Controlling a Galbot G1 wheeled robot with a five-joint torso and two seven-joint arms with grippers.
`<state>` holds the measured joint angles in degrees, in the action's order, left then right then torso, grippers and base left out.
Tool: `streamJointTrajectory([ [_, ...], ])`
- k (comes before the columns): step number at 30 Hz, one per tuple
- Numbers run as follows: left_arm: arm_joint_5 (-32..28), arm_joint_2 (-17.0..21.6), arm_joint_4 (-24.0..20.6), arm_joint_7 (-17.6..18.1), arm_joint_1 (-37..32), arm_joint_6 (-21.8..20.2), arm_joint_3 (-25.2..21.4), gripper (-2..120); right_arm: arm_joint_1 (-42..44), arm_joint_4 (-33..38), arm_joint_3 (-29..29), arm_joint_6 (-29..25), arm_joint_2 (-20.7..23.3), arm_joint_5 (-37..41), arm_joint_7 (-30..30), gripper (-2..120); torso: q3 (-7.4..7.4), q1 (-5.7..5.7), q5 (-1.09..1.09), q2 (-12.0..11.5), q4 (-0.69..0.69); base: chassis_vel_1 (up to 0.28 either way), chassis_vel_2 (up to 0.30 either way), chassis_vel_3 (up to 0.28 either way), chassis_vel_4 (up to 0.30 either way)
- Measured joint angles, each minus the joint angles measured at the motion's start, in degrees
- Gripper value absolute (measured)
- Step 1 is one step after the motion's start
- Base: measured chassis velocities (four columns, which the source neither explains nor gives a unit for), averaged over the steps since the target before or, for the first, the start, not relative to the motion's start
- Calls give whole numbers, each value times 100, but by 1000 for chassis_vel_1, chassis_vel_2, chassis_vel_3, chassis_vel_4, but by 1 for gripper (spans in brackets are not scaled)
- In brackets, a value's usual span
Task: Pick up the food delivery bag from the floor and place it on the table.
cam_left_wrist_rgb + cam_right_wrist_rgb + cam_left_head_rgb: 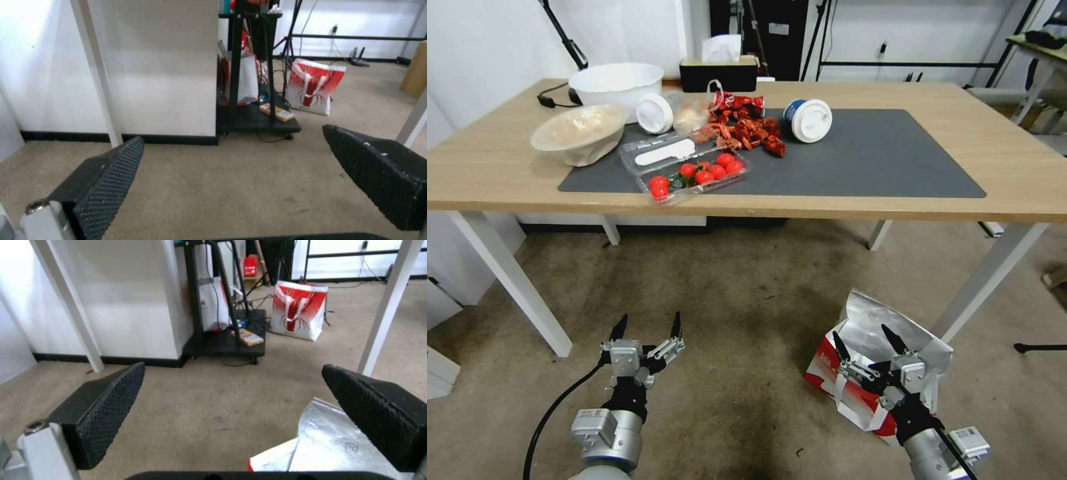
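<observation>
Standing on the floor (740, 307) beside a table (1014, 167) leg, the food delivery bag (880, 347) gapes open. Right gripper (867, 341) hovers over it, spread wide. Left gripper (647, 327), also wide, holds nothing

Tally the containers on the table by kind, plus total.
Bowls: 2, a large white round bowl and a beige bowl.
Lidded cups on their sides: 2.
Clear plastic tomato tray: 1.
Black tissue box: 1.
Total: 6.
</observation>
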<state>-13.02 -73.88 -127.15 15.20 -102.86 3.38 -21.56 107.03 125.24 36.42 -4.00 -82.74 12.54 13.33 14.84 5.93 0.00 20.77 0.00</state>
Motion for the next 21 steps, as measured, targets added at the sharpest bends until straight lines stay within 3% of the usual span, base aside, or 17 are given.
streamJointTrajectory([
  [21,-65,23,88,20,51,18,-6,100,-39,-112,-6,-10,4,-1,64,100,-304,-134,0,-438,0,0,0,0,0],
])
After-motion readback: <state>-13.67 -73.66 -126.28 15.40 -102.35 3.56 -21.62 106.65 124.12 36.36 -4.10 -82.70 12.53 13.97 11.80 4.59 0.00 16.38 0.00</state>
